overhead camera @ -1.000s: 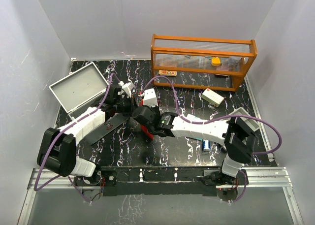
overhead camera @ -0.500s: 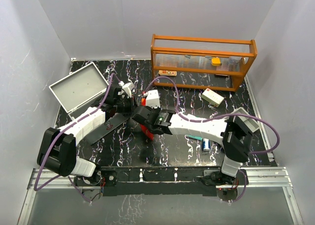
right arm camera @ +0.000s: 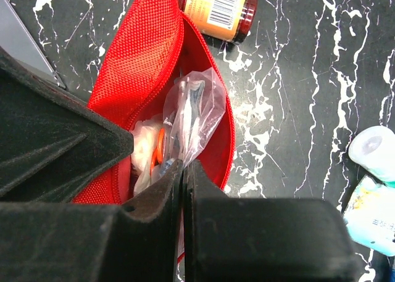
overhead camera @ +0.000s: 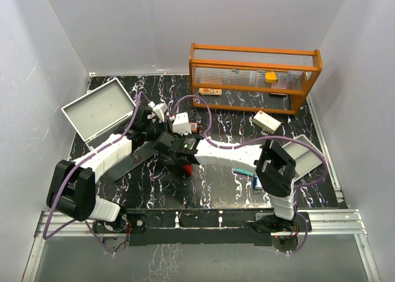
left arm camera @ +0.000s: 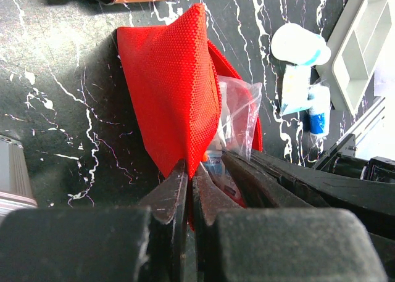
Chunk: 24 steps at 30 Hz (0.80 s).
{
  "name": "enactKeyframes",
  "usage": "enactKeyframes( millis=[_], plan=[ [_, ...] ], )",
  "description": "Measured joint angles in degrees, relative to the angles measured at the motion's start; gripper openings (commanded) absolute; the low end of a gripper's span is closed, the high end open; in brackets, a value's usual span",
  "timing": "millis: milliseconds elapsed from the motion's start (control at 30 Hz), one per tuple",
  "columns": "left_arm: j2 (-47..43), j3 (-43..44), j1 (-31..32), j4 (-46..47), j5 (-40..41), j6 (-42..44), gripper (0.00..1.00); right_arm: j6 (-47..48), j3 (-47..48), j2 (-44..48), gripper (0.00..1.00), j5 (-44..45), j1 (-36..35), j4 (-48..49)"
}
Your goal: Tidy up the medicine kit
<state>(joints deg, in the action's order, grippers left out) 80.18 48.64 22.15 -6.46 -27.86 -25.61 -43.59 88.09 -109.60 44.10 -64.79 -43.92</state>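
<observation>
Between the two dark fingers of the left tool point(left arm camera: 188, 171), pressed together, sits a pinch of a red fabric pouch point(left arm camera: 170, 91), and the woven cloth rises from the grip like a tent. The right tool point(right arm camera: 183, 169) is closed on the clear plastic bag in the pouch's opening, and the mouth gapes.

Inside the pouch lies a crinkled clear plastic bag point(right arm camera: 194, 106) with slim items in it. Next to it are something white and a bit of orange; what they are cannot be told. Just past the pouch an amber bottle point(right arm camera: 219, 7) with an orange label lies on its side on the black, white-veined table point(overhead camera: 154, 189). A shallow grey divided tray point(overhead camera: 305, 152) sits near the right edge.

The medicine kit point(overhead camera: 99, 111), a large light-grey metal case, stands at the far left of the table, well apart from the pouch. An orange wooden rack point(overhead camera: 253, 75) with clear panels lines the far side.

Both white arms meet mid-table. The left arm reaches forward and inward, and the right arm stretches low toward the left.
</observation>
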Motion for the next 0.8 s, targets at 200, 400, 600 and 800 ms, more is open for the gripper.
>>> enactKeyframes(
  millis=[200, 400, 600, 800],
  plan=[
    [0.0, 0.0, 0.0, 0.0, 0.0, 0.0, 0.0, 1.9, -1.2, 1.2, 0.27, -3.6, 0.4, 3.0],
    [0.0, 0.0, 0.0, 0.0, 0.0, 0.0, 0.0, 2.1, -4.7, 6.9, 0.28, -9.9, 1.7, 5.7],
    [0.0, 0.0, 0.0, 0.0, 0.0, 0.0, 0.0, 1.0, -6.5, 11.1, 0.19, -14.8, 3.4, 7.0],
    [0.0, 0.0, 0.0, 0.0, 0.0, 0.0, 0.0, 0.0, -7.3, 10.8, 0.16, -18.1, 3.7, 6.6]
  ],
)
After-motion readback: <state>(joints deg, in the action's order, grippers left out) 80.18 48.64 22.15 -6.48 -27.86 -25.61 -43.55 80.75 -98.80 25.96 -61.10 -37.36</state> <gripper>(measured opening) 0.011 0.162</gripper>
